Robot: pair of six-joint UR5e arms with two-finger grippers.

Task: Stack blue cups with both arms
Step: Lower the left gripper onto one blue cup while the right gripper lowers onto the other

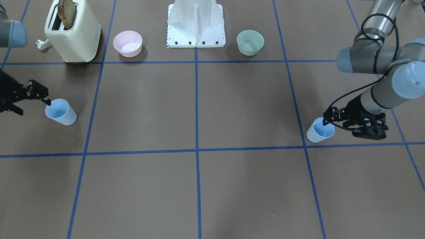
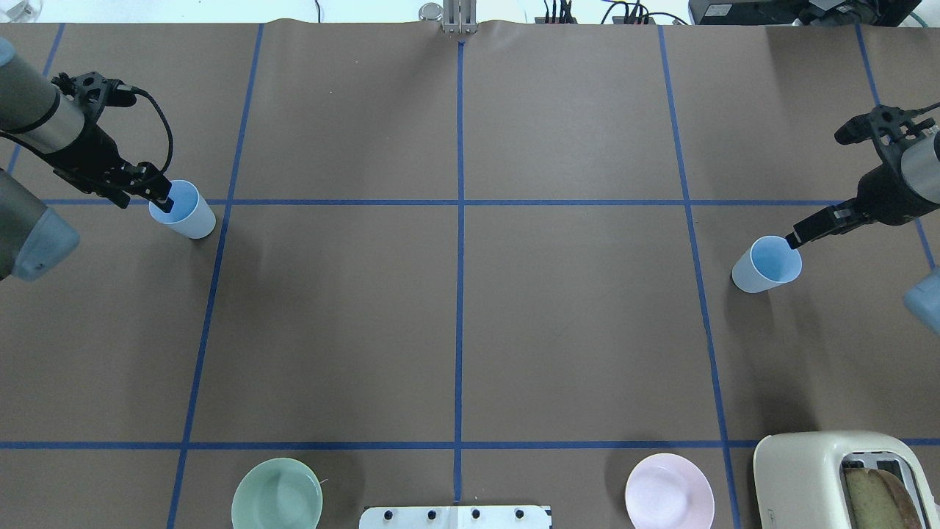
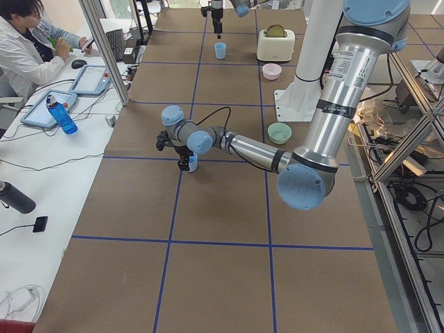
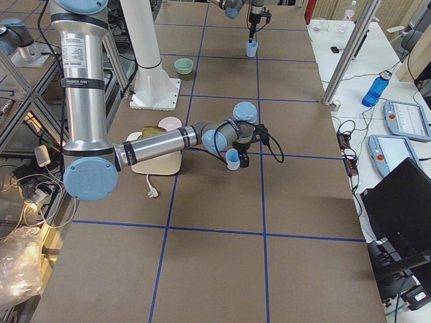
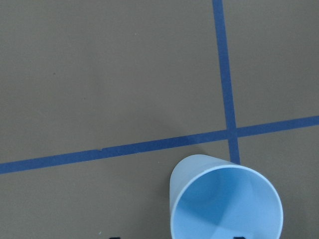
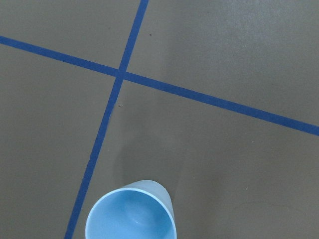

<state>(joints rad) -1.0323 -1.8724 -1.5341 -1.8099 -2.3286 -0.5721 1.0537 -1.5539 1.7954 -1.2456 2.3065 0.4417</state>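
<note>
Tape in blue lines gridded the brown bench. At far left the left blue cup stood upright and empty, with the left claw spread astride its rim. At far right the right blue cup stood likewise, the right claw spread at its rim.

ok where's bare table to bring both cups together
The middle squares between the left pale blue plastic cup and the right pale blue plastic cup are bare, as is the operators' side. Crowded near the white base column: green plastic bowl, pink plastic bowl, cream toaster.
</note>
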